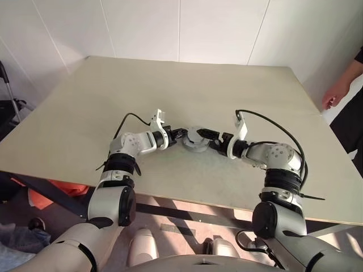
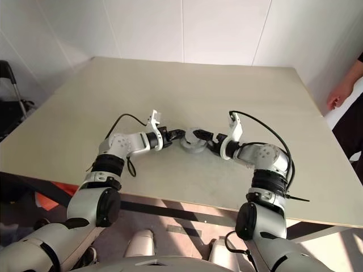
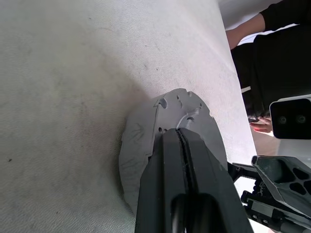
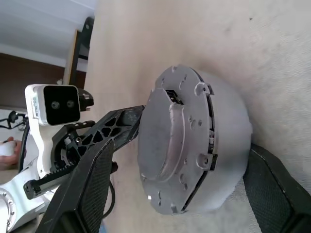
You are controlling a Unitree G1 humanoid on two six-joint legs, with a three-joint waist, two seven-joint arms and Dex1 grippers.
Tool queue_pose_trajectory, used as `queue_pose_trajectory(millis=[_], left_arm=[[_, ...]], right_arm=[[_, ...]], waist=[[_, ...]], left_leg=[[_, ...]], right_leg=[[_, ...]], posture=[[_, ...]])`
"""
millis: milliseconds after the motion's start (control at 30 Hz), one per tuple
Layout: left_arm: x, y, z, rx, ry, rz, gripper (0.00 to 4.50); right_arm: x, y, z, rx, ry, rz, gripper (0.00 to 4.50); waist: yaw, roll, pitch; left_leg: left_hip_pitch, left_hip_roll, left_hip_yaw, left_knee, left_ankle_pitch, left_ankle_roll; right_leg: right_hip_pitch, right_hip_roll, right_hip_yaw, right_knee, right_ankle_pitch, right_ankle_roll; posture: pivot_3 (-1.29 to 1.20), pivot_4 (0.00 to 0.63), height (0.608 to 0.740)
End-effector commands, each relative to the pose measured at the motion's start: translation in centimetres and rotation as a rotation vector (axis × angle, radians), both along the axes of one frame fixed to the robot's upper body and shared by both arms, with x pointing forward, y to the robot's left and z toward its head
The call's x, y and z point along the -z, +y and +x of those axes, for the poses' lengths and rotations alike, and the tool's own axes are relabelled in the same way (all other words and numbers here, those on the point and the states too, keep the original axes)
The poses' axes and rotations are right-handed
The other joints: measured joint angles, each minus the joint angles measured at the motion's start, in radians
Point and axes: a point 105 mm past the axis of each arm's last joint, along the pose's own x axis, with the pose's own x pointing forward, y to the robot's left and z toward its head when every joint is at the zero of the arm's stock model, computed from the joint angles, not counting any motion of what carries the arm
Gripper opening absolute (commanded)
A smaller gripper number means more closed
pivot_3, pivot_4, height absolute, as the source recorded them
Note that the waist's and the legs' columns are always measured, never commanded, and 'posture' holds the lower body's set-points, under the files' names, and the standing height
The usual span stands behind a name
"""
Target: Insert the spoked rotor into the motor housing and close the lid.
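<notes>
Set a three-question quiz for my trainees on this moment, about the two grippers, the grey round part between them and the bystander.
1. True or false: the left gripper has its fingers spread wide.
2. Where is the silvery-grey round metal motor assembly? A) on the floor. B) on the beige table, between the two grippers. C) in the person's hand.
3. Fill in: the right gripper is ____, its fingers on either side of the assembly.

Key: 1 false, its fingers are shut together. 2 B. 3 open.
</notes>
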Motion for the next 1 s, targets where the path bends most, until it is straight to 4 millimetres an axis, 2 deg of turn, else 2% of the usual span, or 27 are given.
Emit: queue_pose_trajectory(millis=[33, 233, 333, 500, 667, 767, 833, 1000], left_arm=[[-1.3, -0.1, 0.5, 0.009, -0.045, 0.008, 0.0], [-1.2, 0.2, 0.6, 0.0, -0.049, 0.018, 0.0], [-1.2, 0.5, 0.7, -0.015, -0.051, 0.015, 0.0], [-1.8, 1.7, 1.3, -0.075, -0.071, -0.028, 0.0], [-3.0, 3.2, 1.9, -0.142, -0.107, -0.111, 0.0], [-4.1, 4.5, 2.1, -0.192, -0.142, -0.187, 0.0], [-4.6, 5.4, 2.1, -0.222, -0.149, -0.244, 0.0], [-3.4, 6.1, 1.3, -0.263, -0.107, -0.274, 0.0]], right_arm=[[-1.7, 3.3, 0.4, -0.088, -0.041, 0.075, 4.49], [-1.9, 4.9, 1.1, -0.103, -0.058, 0.06, 4.49], [-1.1, 4.5, 1.5, -0.075, -0.039, 0.021, 3.91], [-1.7, 3.3, 2.2, -0.045, -0.06, 0.003, 2.35], [-2.2, 2.4, 2.8, -0.001, -0.077, 0.013, 2.31], [-3.6, 2.5, 3.2, 0.016, -0.113, 0.065, 2.31], [-5.2, 2.8, 3.6, 0.026, -0.137, 0.124, 2.31], [-9.8, 4.7, 4.9, 0.031, -0.185, 0.28, 2.31]], waist=[[0.0, 0.0, 0.0], [-0.002, 0.0, 0.0], [0.002, 0.0, 0.0], [0.003, 0.0, 0.0], [0.009, 0.0, 0.001], [0.01, 0.001, 0.001], [0.01, 0.001, 0.001], [0.003, 0.001, 0.001]], left_leg=[[0.0, 0.0, 0.0, -0.001, 0.0, 0.0], [0.0, 0.001, 0.0, -0.005, 0.002, -0.003], [-0.001, 0.001, 0.0, -0.006, 0.002, -0.003], [-0.002, 0.001, 0.0, -0.006, 0.002, -0.003], [-0.002, 0.0, 0.0, -0.006, 0.002, -0.003], [-0.003, 0.0, 0.0, -0.006, 0.002, -0.003], [-0.004, 0.0, 0.0, -0.006, 0.002, -0.003], [-0.011, 0.001, 0.0, -0.005, 0.002, -0.003]], right_leg=[[-0.001, 0.0, 0.0, 0.0, 0.0, 0.0], [-0.003, 0.002, 0.0, 0.0, -0.001, -0.001], [-0.004, 0.002, 0.0, 0.0, -0.001, -0.002], [-0.004, 0.002, -0.001, -0.001, -0.001, -0.002], [-0.004, 0.001, -0.001, 0.0, -0.001, -0.002], [-0.004, 0.0, -0.001, 0.0, -0.001, -0.002], [-0.005, 0.0, -0.002, 0.0, -0.001, -0.002], [-0.012, 0.001, -0.002, 0.002, -0.001, -0.002]], posture=[[0.0, 0.0, 0.74], [0.0, 0.0, 0.74], [0.0, 0.0, 0.74], [0.0, 0.0, 0.74], [0.0, 0.0, 0.74], [0.0, 0.0, 0.74], [0.0, 0.0, 0.74], [0.0, 0.0, 0.74]])
